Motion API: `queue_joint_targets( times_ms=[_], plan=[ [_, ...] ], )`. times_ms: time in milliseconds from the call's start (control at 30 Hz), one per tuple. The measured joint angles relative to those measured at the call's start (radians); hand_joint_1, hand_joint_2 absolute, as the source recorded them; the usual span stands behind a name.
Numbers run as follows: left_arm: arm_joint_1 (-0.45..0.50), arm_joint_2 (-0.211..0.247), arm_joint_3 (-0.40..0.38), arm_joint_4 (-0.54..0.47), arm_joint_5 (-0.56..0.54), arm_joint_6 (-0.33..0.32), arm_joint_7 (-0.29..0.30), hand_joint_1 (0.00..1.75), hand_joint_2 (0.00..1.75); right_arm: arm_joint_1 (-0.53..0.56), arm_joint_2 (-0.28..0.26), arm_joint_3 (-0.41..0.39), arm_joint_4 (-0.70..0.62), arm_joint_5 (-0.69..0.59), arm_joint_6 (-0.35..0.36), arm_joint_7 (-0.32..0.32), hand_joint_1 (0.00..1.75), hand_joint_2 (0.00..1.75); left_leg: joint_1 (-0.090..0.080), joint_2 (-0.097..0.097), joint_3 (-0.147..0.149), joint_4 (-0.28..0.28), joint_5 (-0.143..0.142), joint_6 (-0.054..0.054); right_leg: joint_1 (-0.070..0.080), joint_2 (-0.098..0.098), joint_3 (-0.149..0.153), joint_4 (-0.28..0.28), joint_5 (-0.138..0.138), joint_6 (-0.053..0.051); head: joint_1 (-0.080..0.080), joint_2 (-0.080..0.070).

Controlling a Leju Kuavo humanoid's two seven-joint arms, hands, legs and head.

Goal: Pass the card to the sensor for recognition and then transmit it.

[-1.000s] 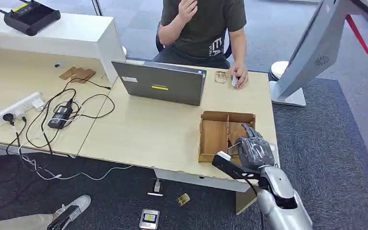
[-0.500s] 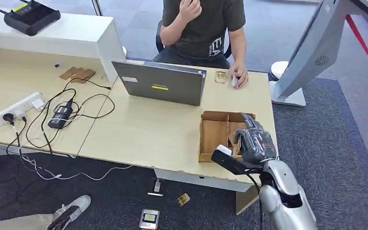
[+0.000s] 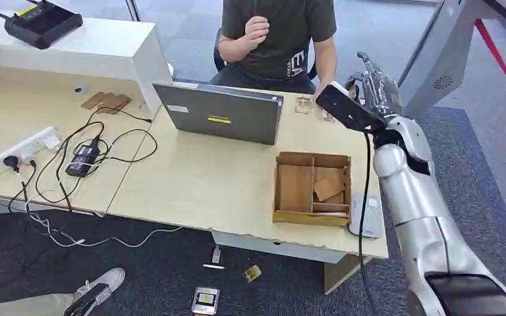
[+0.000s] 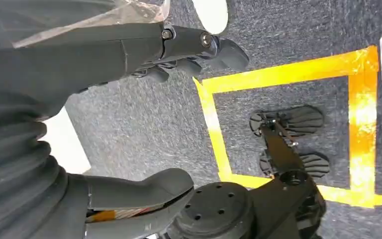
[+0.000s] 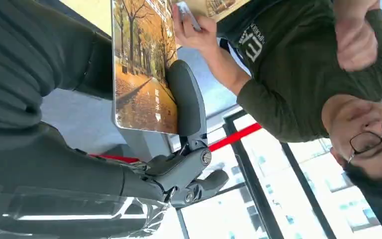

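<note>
My right hand [image 3: 372, 89] pinches the card [image 5: 142, 67] between thumb and fingers, raised over the far corner of the wooden desk [image 3: 204, 181] near the seated person [image 3: 280, 36], long axis running toward them, above dark carpet [image 3: 461, 178]; my left hand [image 4: 129, 114] hangs spread.

Office: desk [image 3: 204, 181], laptop [image 3: 221, 120], power strip [image 3: 20, 150], carpet floor [image 3: 461, 178].
</note>
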Motion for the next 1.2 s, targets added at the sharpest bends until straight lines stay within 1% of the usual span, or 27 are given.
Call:
queue_joint_targets(
  times_ms=[167,300,367,433,567,700,867,967,1033,1133,1167,1200],
  plan=[
    [0.01,0.019,-0.022,-0.016,0.028,0.015,-0.004,0.0,1.75,-0.108,0.034,0.0,0.163,0.026,-0.002,0.046,1.75,1.75,0.0,0.0,-0.001,0.0,0.0,0.0,0.0,0.0,-0.002,0.001,0.0,0.0,0.0,0.0],
    [0.015,0.041,-0.044,-0.034,0.064,0.033,-0.003,0.0,1.75,-0.135,0.053,0.003,0.25,0.053,0.0,0.073,1.75,1.75,0.001,0.0,-0.001,0.0,0.0,0.0,0.001,0.0,-0.002,0.001,0.0,0.0,0.0,0.0],
    [0.017,0.056,-0.057,-0.04,0.088,0.044,-0.006,0.0,1.75,-0.134,0.061,0.003,0.279,0.056,-0.005,0.074,1.75,1.75,0.001,0.0,-0.001,0.0,0.0,0.0,0.001,0.0,-0.002,0.001,0.0,0.0,-0.001,0.0],
    [0.018,0.069,-0.073,-0.046,0.114,0.072,-0.006,0.0,1.75,-0.133,0.07,0.004,0.311,0.056,-0.006,0.071,1.75,1.75,0.001,0.001,-0.001,0.0,0.0,0.0,0.001,0.0,-0.002,0.001,0.0,0.0,0.0,0.0],
    [0.031,0.089,-0.106,-0.08,0.152,0.131,-0.001,0.0,1.75,-0.129,0.083,0.004,0.348,0.055,-0.011,0.066,1.75,1.75,0.001,0.001,-0.001,0.0,0.0,0.0,0.001,0.0,-0.002,0.001,0.0,0.0,0.0,0.0],
    [0.032,0.104,-0.14,-0.094,0.184,0.168,-0.005,0.0,1.75,-0.129,0.095,0.005,0.373,0.053,-0.014,0.066,1.75,1.75,0.001,0.001,-0.001,0.0,0.0,0.0,0.001,0.0,-0.002,0.001,0.0,0.0,0.0,0.0],
    [0.047,0.137,-0.197,-0.166,0.266,0.288,0.0,0.0,1.75,-0.13,0.103,0.005,0.393,0.05,-0.018,0.066,1.75,1.75,0.001,0.001,-0.001,0.0,0.0,0.0,0.001,0.0,-0.002,0.001,0.0,0.0,0.0,0.0],
    [0.049,0.164,-0.239,-0.204,0.306,0.311,-0.007,0.0,1.75,-0.13,0.106,0.006,0.402,0.048,-0.026,0.064,1.75,1.75,0.001,0.001,-0.001,0.0,0.0,0.0,0.001,0.0,-0.002,0.001,0.0,0.0,0.0,0.0],
    [0.046,0.18,-0.267,-0.217,0.334,0.341,-0.015,0.0,1.75,-0.13,0.107,0.006,0.409,0.044,-0.026,0.064,1.75,1.75,0.001,0.001,-0.001,0.0,0.0,0.0,0.001,0.0,-0.002,0.001,0.0,0.0,0.0,0.0],
    [0.038,0.203,-0.303,-0.221,0.368,0.357,-0.048,0.0,1.75,-0.131,0.107,0.006,0.412,0.042,-0.026,0.064,1.75,1.75,0.001,0.001,-0.001,0.0,0.0,0.0,0.001,0.0,-0.002,0.001,0.0,0.0,0.0,0.0],
    [0.034,0.21,-0.316,-0.221,0.374,0.357,-0.056,0.0,1.75,-0.131,0.107,0.006,0.415,0.041,-0.027,0.064,1.41,1.75,0.001,0.001,-0.001,0.0,0.0,0.0,0.001,0.0,-0.002,0.001,0.0,0.0,0.0,0.0],
    [0.029,0.216,-0.33,-0.221,0.381,0.361,-0.058,0.0,1.75,-0.131,0.107,0.006,0.417,0.041,-0.027,0.064,0.0,1.75,0.001,0.001,-0.001,0.0,0.0,0.0,0.001,0.0,-0.002,0.001,0.0,0.0,0.0,0.0]
  ],
)
